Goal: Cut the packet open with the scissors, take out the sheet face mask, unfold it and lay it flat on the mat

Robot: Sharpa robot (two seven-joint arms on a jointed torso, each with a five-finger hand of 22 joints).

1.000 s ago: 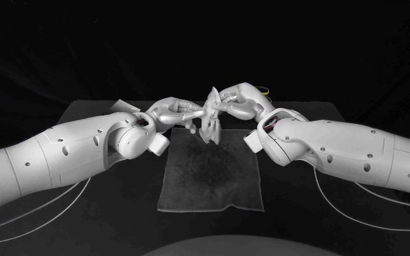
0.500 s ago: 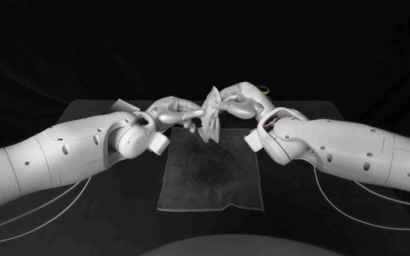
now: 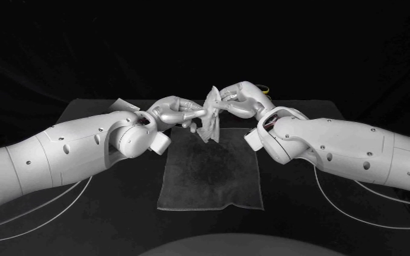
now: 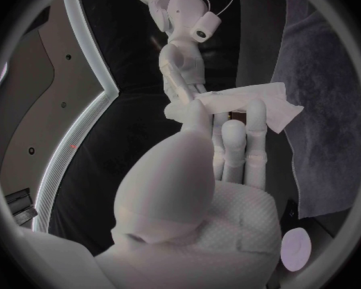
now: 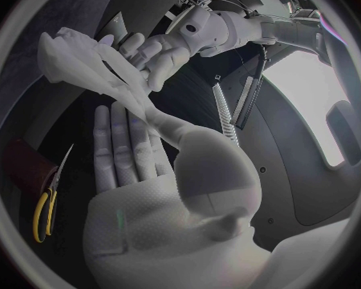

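The folded sheet face mask (image 3: 210,120) is held pinched between the left robot hand (image 3: 175,112) and the right robot hand (image 3: 239,102), above the far end of the mat (image 3: 211,179) on the desk (image 3: 320,109).

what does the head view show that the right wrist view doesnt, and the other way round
Only the head view: the mat's whole outline, lying flat on the table below the hands. Only the right wrist view: the scissors at full length, yellow handles and blades, lying beside the right palm. Both: the left hand and right hand pinching the crumpled sheet mask between them, not yet spread out.
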